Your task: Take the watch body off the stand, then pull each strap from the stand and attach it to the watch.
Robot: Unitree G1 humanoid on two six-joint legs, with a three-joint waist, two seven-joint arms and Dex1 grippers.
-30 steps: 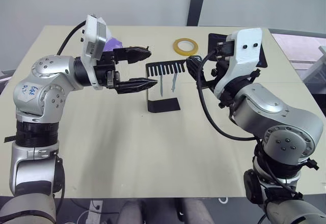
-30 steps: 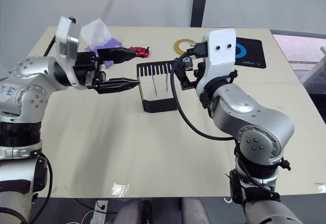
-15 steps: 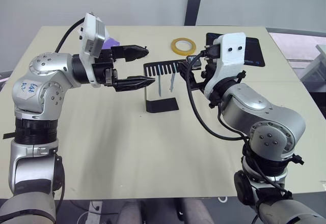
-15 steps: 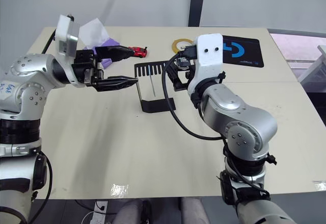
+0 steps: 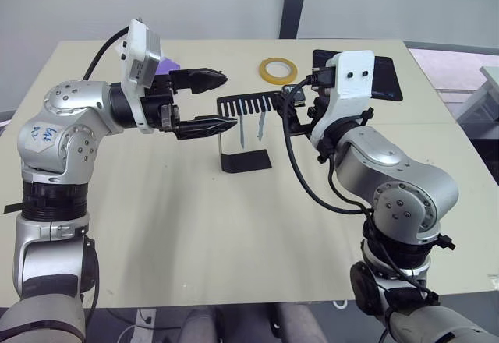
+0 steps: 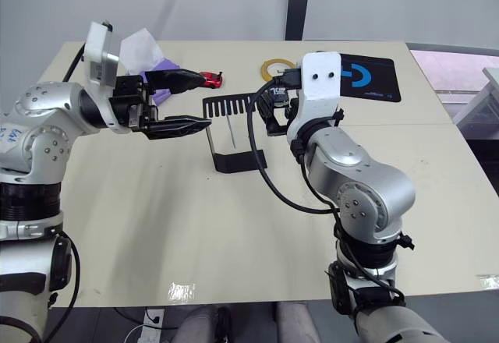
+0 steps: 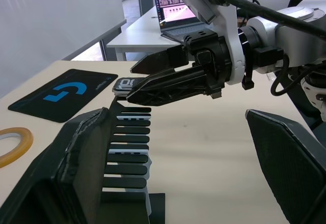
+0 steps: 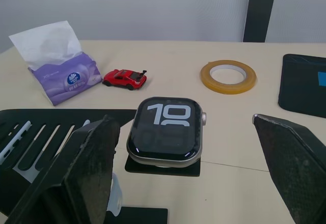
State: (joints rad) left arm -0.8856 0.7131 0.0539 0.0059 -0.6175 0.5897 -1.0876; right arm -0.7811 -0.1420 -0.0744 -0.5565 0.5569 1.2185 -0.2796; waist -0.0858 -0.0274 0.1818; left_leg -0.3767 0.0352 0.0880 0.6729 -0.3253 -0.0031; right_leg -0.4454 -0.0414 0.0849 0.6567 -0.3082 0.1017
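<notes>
While your left gripper (image 5: pixel 209 101) is hovering spread apart beside the stand (image 5: pixel 245 134) at the left eye view's upper centre, the straps (image 5: pixel 260 128) are hanging from its comb. At the right wrist view's centre, your right gripper (image 8: pixel 188 173) is flanking the watch body (image 8: pixel 165 128), released.

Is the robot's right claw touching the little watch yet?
Apart. In the right wrist view the right gripper is open, its fingers standing wide on either side of the watch body, table showing between.
</notes>
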